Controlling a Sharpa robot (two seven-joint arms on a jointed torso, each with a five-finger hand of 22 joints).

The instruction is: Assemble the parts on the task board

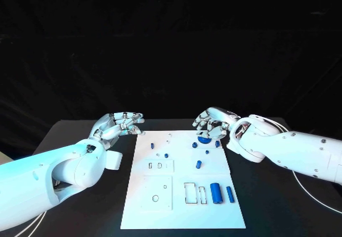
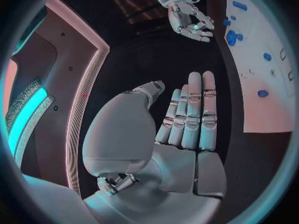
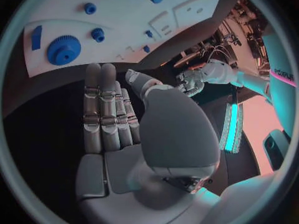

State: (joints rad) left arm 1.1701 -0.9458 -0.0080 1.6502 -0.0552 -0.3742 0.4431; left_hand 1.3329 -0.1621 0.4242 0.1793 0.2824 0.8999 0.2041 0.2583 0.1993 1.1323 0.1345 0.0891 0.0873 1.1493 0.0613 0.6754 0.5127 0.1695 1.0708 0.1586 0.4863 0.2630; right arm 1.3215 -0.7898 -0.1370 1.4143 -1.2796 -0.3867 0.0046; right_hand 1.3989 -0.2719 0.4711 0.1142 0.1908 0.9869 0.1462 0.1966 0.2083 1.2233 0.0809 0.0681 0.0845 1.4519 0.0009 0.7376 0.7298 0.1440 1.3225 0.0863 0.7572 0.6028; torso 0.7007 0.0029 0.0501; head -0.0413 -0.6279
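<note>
The white task board (image 1: 182, 202) lies in the middle of the black table. Near its far edge a blue gear (image 1: 204, 140) lies flat, also seen on the board (image 3: 124, 15) as a toothed disc (image 3: 64, 50). My right hand (image 1: 212, 123) hovers just over and behind the gear, fingers apart and holding nothing; the right wrist view shows its fingers (image 3: 102, 109) straight. My left hand (image 1: 119, 124) hangs off the board's far left corner, empty, with its fingers (image 2: 193, 117) extended. Two blue cylinders (image 1: 215, 193) (image 1: 230, 193) lie at the near right.
Small blue pegs (image 1: 194, 145) (image 1: 199, 164) (image 1: 153, 146) stand scattered over the board's far half. Rectangular recesses (image 1: 191, 193) and a square plate with round holes (image 1: 156, 190) mark the near half. Black table (image 1: 285, 207) flanks the board on both sides.
</note>
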